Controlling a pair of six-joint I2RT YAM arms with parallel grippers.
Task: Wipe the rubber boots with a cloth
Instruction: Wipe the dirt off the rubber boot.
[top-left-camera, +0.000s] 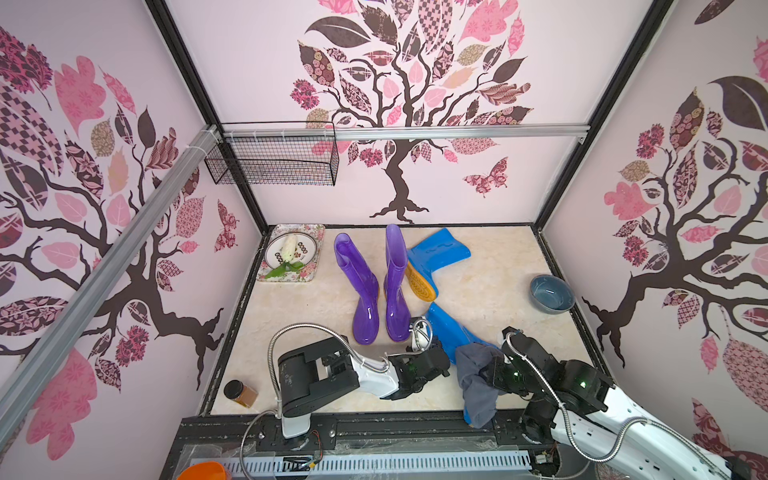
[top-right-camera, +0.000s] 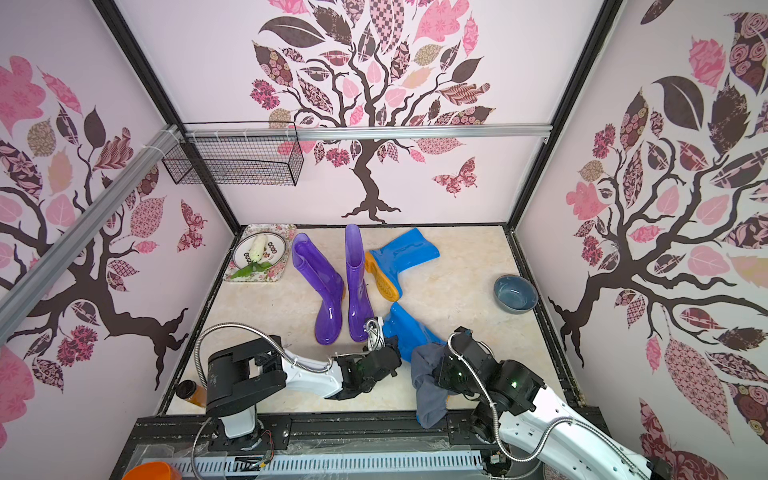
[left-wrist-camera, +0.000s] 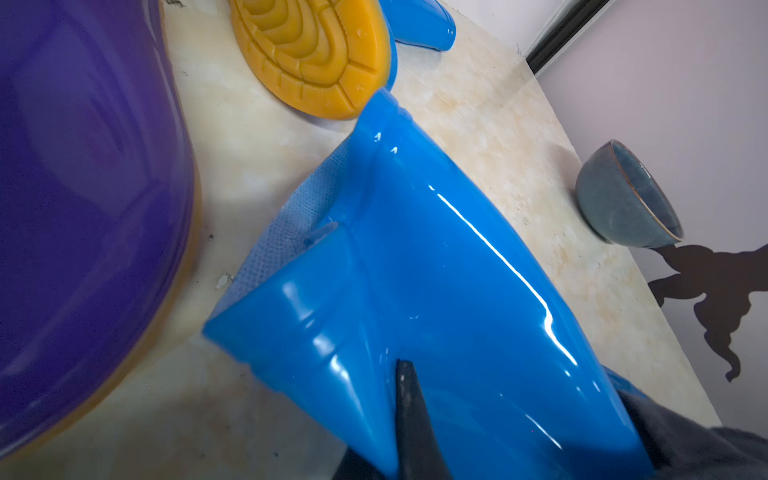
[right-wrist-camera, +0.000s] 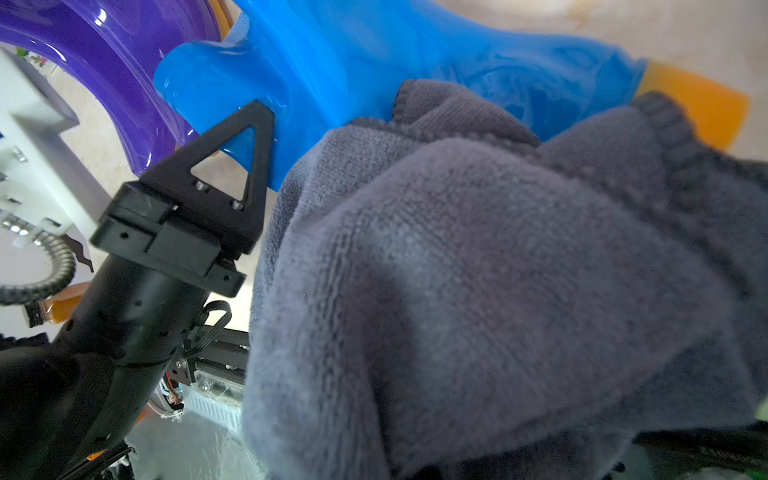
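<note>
Front left corner: dark-lidded jar (top-left-camera: 240, 392), amber contents. Left gripper (right-wrist-camera: 262, 116) pinched tight on a fold in the shaft of the near blue boot (top-left-camera: 446, 328), which lies flat. Right gripper (top-left-camera: 492, 372) closed in the cloth (top-left-camera: 473, 386), draped over that boot's lower part. Behind: purple boots (top-left-camera: 365, 291) upright, side by side. Right: grey-blue bowl (top-left-camera: 536, 286). Far blue boot (top-left-camera: 440, 249) on its side. Back left: tray (top-left-camera: 318, 232) holding a plate (top-left-camera: 311, 251) with a white item (top-left-camera: 289, 248).

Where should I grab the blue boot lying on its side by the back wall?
On the far blue boot, pinch one wall of the open cuff. It lies on its side, mouth toward the robot's right over bare table, while its orange sole sits close to a purple boot. I'd come from the right.
</note>
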